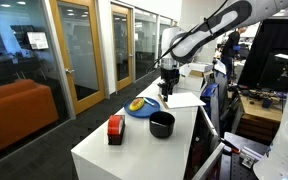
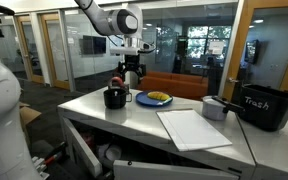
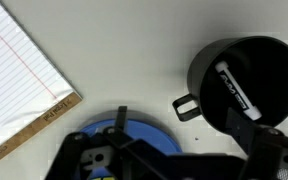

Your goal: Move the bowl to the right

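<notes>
In an exterior view, a white table [image 2: 94,115] carries a black bowl [image 2: 115,97] just left of a blue plate [image 2: 154,98], a red-and-black box [image 1: 115,129] beside the bowl, and white paper [image 2: 194,128] nearer, to the right.

Arm [image 1: 212,26] arched over, wrist vertical, tool [image 2: 132,80] pointing straight down, jaws prob. apart.

Your feeds: bright, even indoor light. Soft shadows on white table [image 1: 139,148]. Reflections on glass wall [image 2: 184,45], upper centre. Low resolution, slightly soft.
</notes>
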Available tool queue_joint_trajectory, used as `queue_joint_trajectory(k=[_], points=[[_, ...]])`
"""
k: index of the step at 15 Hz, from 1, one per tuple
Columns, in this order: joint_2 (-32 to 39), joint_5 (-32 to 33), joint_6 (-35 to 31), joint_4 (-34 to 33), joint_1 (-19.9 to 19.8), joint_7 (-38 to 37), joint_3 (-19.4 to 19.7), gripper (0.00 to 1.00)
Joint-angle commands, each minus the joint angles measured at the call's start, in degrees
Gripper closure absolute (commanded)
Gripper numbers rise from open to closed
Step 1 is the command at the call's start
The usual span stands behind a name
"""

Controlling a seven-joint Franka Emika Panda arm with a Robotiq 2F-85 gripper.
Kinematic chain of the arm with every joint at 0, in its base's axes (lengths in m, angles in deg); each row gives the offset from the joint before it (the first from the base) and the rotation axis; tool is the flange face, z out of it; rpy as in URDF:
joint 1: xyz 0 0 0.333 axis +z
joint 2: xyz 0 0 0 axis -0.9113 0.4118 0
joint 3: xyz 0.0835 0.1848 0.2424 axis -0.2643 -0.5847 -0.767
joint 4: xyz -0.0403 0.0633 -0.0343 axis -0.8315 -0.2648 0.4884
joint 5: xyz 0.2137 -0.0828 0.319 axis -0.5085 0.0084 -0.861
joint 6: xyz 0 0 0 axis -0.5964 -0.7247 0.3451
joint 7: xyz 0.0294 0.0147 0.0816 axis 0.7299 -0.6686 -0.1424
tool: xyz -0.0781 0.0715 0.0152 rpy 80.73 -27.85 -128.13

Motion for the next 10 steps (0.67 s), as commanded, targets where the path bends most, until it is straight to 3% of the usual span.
queue_joint_trajectory(k=[1, 5, 10], points=[[1.45, -1.38, -5.03, 1.46, -0.78, 1.39, 0.15, 0.0], [4.02, -2.2, -9.3, 2.68, -0.75, 2.09, -0.13, 0.0], [4.17, -1.51, -11.49, 4.46, 1.45, 1.38, -3.18, 0.0]])
